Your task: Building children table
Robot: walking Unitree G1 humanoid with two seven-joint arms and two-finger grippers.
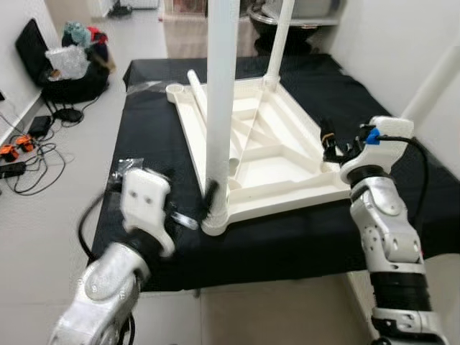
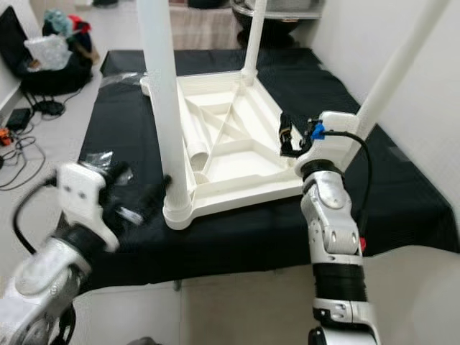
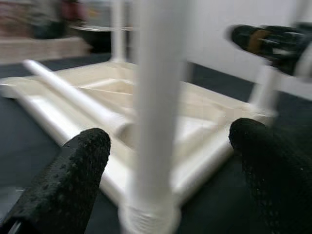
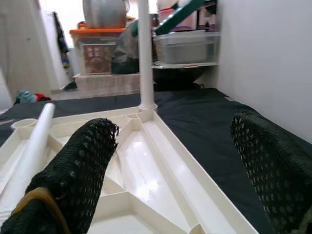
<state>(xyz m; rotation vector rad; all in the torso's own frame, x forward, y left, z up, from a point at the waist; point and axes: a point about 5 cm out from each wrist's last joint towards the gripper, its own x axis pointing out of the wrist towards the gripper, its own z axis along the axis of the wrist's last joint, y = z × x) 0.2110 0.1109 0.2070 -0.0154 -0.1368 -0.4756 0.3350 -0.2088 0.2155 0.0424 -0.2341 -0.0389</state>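
From the left eye, a white plastic tabletop (image 1: 259,147) lies upside down on a black-covered bed (image 1: 144,129), its ribbed underside facing up. One leg (image 1: 219,100) stands upright in the near corner socket, a second leg (image 1: 279,43) stands at the far corner, and a loose leg (image 1: 198,97) lies along the tabletop's left edge. The left gripper (image 1: 208,198) is at the base of the near leg; the picture is blurred there, so whether it touches is hard to say.

From the right eye, the right gripper (image 2: 287,136) hovers over the tabletop's right edge beside a third leg (image 2: 392,75) that slants up from the near right corner.

In the left wrist view, the two black fingers (image 3: 73,170) stand spread wide with the near leg between them, clear of both, so nothing is gripped.

In the right wrist view, the fingers (image 4: 83,170) are also parted and empty, looking across the tabletop toward the far leg and the loose leg.

The parts look like light, hollow, stiff plastic with a smooth, somewhat slippery skin. A leg is probably best taken low, just above its socket, where a squeeze will not tip it. The loose leg should be gripped near its middle so it stays balanced. The tabletop itself is bulky but light and may slide on the cloth when a leg is pushed in.
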